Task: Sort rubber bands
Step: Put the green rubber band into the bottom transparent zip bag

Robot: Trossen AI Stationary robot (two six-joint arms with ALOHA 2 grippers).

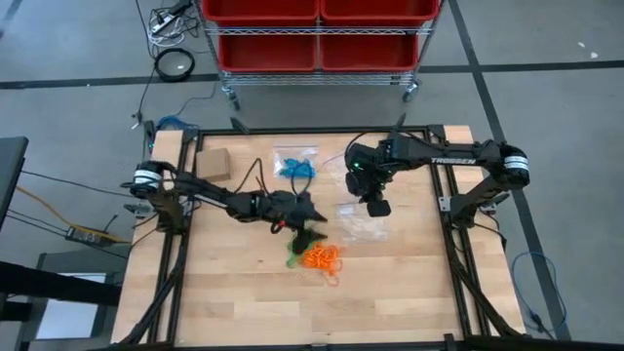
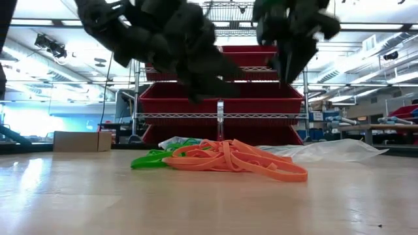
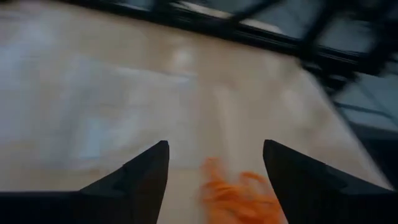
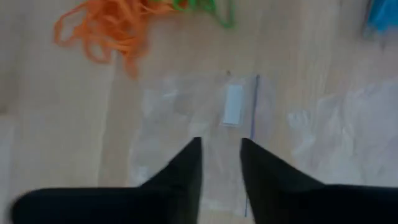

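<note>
**Rubber band sort: 1 colour bagged, 2 colours loose**

Wooden table (image 1: 244, 302) in an open workshop; a wire rack with red bins (image 1: 317, 34) stands beyond its far edge. Landmark for all positions: the orange pile (image 1: 322, 257).

Progress, judged from the layout. The rubber bands (image 2: 232, 158) are split into 3 groups. Blue bands (image 1: 297, 168) lie toward the rack from the orange pile, on or inside a clear bag (image 1: 294, 156); this colour looks done. The orange pile sits loose on the wood, with a few green bands (image 1: 295, 257) touching its left-arm side. 1 empty clear bag (image 4: 199, 130) lies flat just beside the orange pile, on the right-arm side. A tan cardboard box (image 1: 213, 163) sits well apart from the pile, toward the far left corner. Remaining: separate green from orange and bag both. Estimate: roughly a third complete.

Grippers.
- Left gripper (image 3: 214, 180): fingers spread wide, nothing between them. It hangs just above the orange pile on the green side, touching nothing.
- Right gripper (image 4: 221, 163): fingers part-way apart with a narrow gap, pinching nothing. It hovers over the empty bag, beside the orange pile, pointing down at the bag near its zip edge. It is not in contact with the plastic.
</note>
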